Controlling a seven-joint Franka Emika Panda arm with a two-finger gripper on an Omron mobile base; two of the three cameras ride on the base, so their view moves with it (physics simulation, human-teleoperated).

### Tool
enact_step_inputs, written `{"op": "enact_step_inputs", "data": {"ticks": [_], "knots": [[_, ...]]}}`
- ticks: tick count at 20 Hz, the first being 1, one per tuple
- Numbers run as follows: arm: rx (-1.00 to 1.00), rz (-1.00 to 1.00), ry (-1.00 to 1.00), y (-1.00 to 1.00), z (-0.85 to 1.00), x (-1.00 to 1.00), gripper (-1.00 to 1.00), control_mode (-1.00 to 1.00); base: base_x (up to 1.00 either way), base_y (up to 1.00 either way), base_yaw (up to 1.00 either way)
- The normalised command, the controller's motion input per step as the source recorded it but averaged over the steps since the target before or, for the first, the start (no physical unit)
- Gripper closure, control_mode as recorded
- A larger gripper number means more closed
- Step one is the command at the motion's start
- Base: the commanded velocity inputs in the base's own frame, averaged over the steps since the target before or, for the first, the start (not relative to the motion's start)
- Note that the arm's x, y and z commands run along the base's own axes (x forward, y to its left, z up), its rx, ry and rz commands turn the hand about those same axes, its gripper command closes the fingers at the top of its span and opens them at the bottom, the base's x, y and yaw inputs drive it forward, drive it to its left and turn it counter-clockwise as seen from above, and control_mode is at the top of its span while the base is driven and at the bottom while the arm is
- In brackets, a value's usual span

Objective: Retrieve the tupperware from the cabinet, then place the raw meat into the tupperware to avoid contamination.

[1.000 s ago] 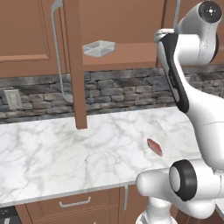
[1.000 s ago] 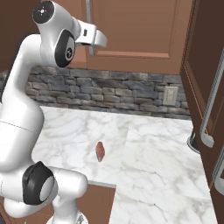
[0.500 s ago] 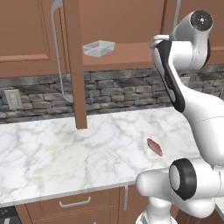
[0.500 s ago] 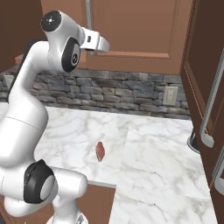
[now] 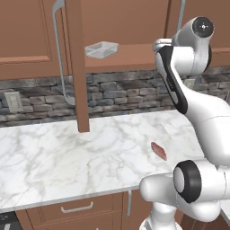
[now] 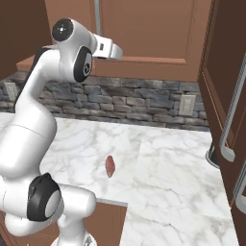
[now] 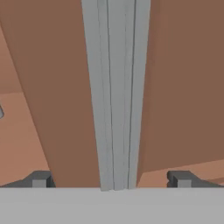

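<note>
Clear tupperware (image 5: 102, 49) in open cabinet (image 5: 134, 20), meat (image 5: 158, 151) on counter

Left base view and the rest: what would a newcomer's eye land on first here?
The big white arm reaching up to the cabinet, its open tool straddling a silver bar handle. Next, the clear tupperware on the open cabinet's shelf. Then the red raw meat alone on the marble counter.
</note>
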Motion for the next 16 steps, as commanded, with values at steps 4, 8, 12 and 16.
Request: {"op": "enact_step_inputs", "data": {"ticks": [4, 8, 12, 16], "knots": [[0.00, 0.03, -0.03, 0.00, -0.04, 0.22, 1.00, -1.00, 0.00, 0.00, 0.00], [0.00, 0.00, 0.00, -0.03, 0.00, 0.20, 1.00, -1.00, 0.00, 0.00, 0.00], [0.00, 0.01, 0.00, -0.16, 0.00, 0.11, 1.00, -1.00, 0.00, 0.00, 0.00], [0.00, 0.00, 0.00, -0.17, 0.00, -0.24, 1.00, -1.00, 0.00, 0.00, 0.00]]}}
